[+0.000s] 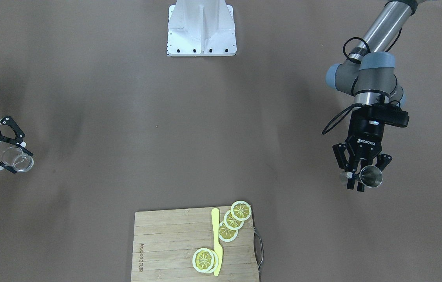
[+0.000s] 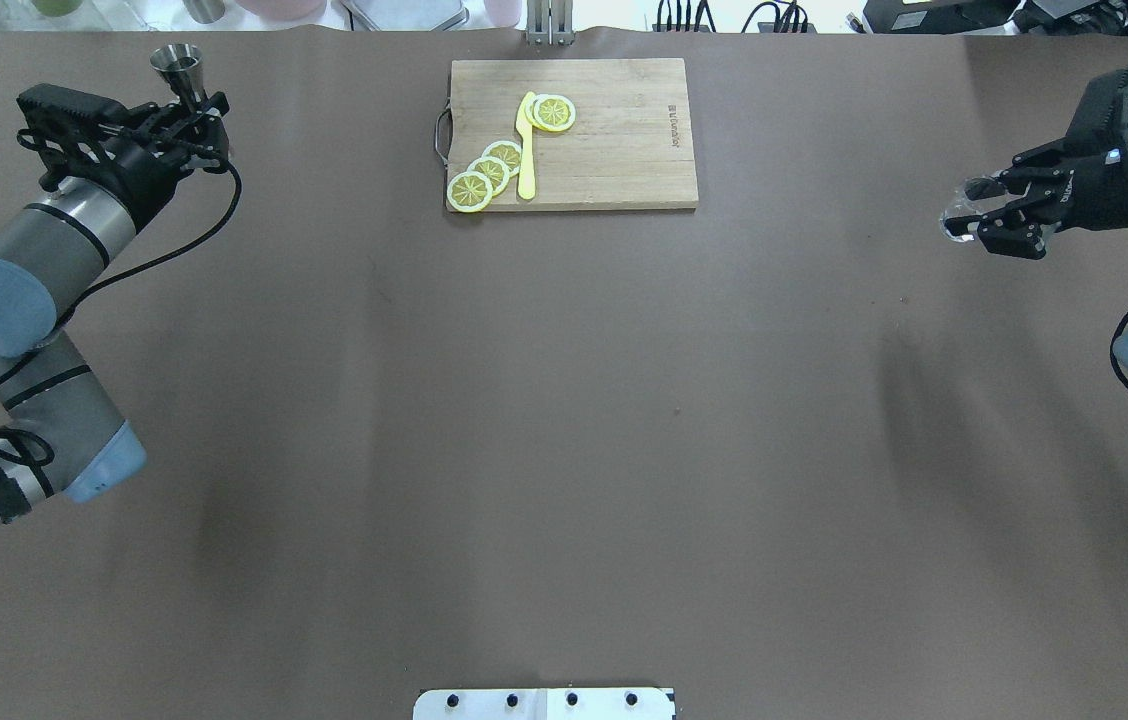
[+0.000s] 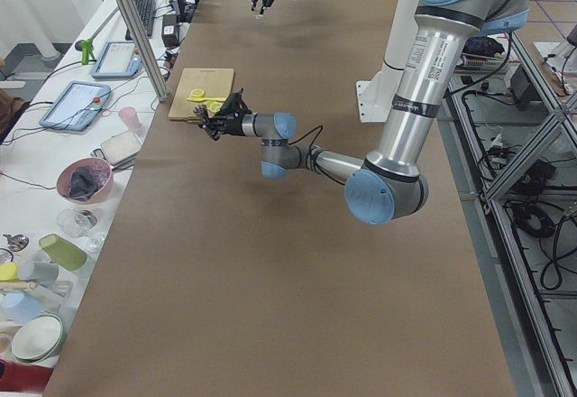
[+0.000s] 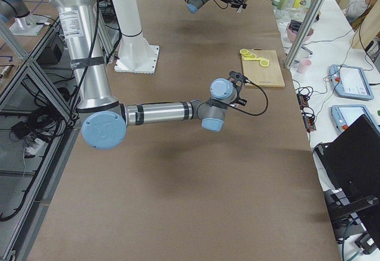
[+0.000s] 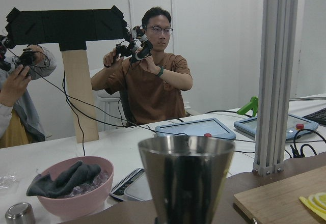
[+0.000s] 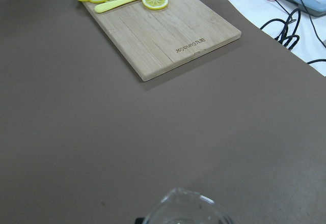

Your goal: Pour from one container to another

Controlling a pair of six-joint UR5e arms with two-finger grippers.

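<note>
Black left gripper (image 1: 357, 177) — clamped tight on a steel jigger (image 1: 372, 176), held above the brown table (image 1: 205, 137). Right gripper (image 1: 11, 156) clamped on a clear glass (image 1: 19, 160), likewise aloft. Well apart — wooden board (image 1: 166, 243) with lemon slices (image 1: 240, 210) between them.

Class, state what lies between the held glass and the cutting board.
Only bare brown table separates glass and cutting board, clearest in the right wrist view.
</note>
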